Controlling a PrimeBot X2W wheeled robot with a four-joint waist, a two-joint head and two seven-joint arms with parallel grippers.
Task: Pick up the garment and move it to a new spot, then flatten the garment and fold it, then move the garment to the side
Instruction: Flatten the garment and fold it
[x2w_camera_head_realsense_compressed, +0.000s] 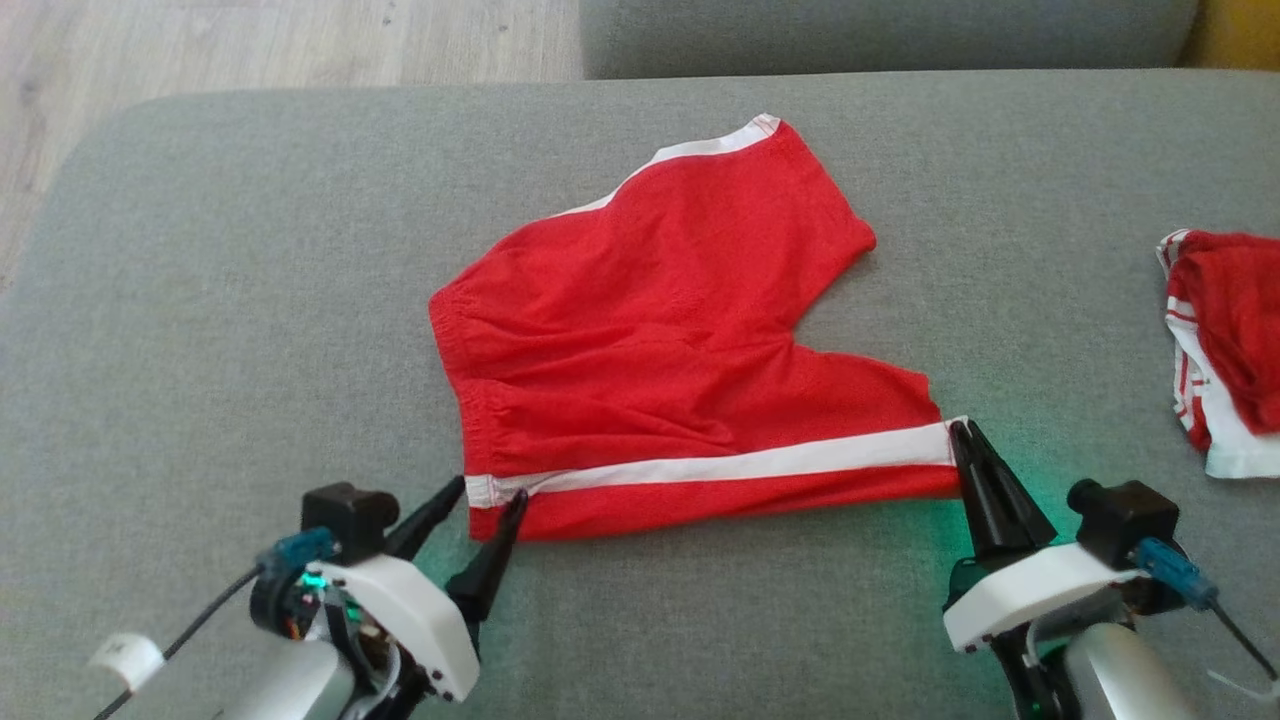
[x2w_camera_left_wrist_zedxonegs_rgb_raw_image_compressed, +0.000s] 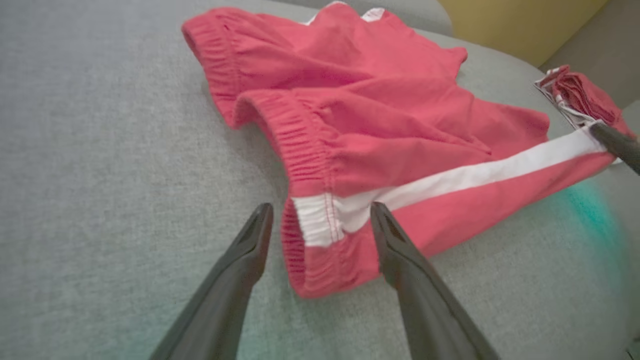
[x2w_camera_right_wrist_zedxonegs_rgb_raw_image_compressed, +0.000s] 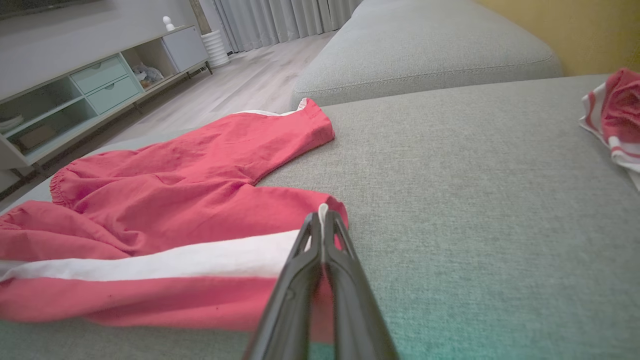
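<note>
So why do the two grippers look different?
The left gripper is open, fingers either side of the shorts' waistband corner; the right gripper is shut, pinching the leg hem at the white stripe. The left holds nothing; the right holds cloth. Both have dark fingers and sit at the shorts' near edge.

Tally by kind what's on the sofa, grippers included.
Shorts, red with a white stripe: 1
Bunched garment, red and white: 1
Grippers: 2 (left gripper, right gripper)
Total: 4
</note>
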